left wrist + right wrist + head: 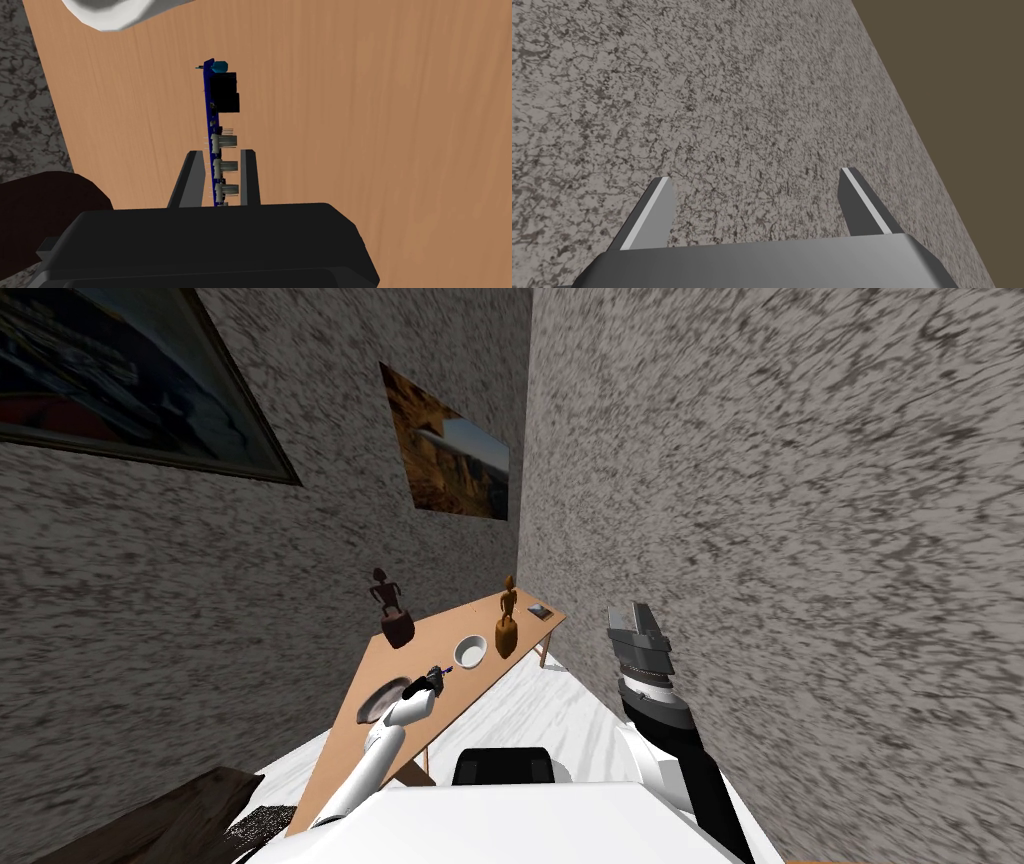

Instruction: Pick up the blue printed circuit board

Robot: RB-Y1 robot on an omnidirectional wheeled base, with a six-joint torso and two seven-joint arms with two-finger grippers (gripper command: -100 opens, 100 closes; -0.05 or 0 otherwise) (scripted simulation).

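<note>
The dark body of the left gripper [220, 152] is seen closest in the left wrist view, its two fingers [248, 175] drawn in and pinching the blue printed circuit board [220, 95] by its lower end; the board is held edge-on, standing straight out past the fingertips, with a black block and a small teal part near its far end and a row of pale connectors down between the fingers; whether the board is clear of the wooden counter [375, 125] behind it cannot be told. A white bowl [120, 12] is seen beyond the board's far end; a dark brown rounded shape [45, 210] is seen beside the gripper's body.

In the head view the left arm is stretched forward, its white forearm reaching over the near end of the counter [450, 623]; the left gripper [428, 683] is held just beside a dark plate [383, 700], with the board's tip [441, 670] pointed toward the white bowl [470, 650]; further along the counter a dark figurine [392, 613], a lighter brown figurine [507, 623] and a small grey item [541, 610] are stood well apart.

The right arm is bent upward at the robot's right, close to the speckled wall; the right gripper [633, 618] is raised well apart from the counter; its fingers [657, 215] are spread wide with nothing between them, as shown around the right gripper [756, 175] in its own wrist view.
</note>
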